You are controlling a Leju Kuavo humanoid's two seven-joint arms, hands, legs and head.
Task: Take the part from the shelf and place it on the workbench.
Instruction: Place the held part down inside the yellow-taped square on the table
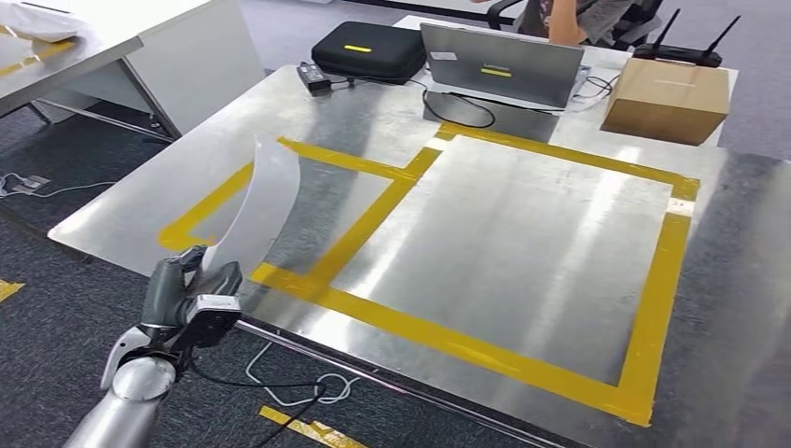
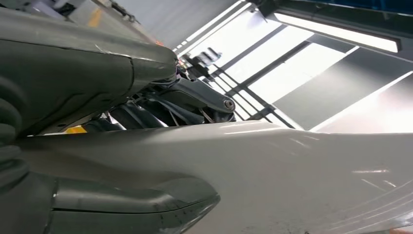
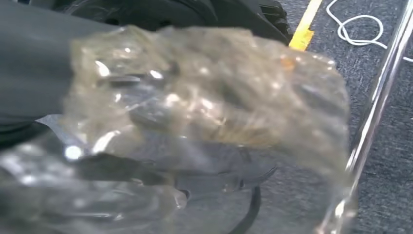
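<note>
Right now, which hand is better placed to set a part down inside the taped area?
Left. The left hand holds the white curved part upright at the workbench edge, by the small yellow-taped square.

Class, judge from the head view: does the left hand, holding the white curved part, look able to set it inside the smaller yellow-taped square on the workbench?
Probably yes. The left hand grips the white part at the workbench edge, the smaller taped square lies just beyond, and nothing stands between.

Workbench (image 1: pixel 522 233): brushed sheet metal, semi-glossy, streaked reflections; marked with matt yellow tape (image 1: pixel 373 219). Curved white sheet part (image 1: pixel 261 201): smooth glossy plastic. Brown box (image 1: pixel 666 98): matt cardboard. Black case (image 1: pixel 368 49): matt fabric-like. Floor (image 1: pixel 56 308): rough grey carpet. Crinkled clear plastic film (image 3: pixel 204 112): glossy.
</note>
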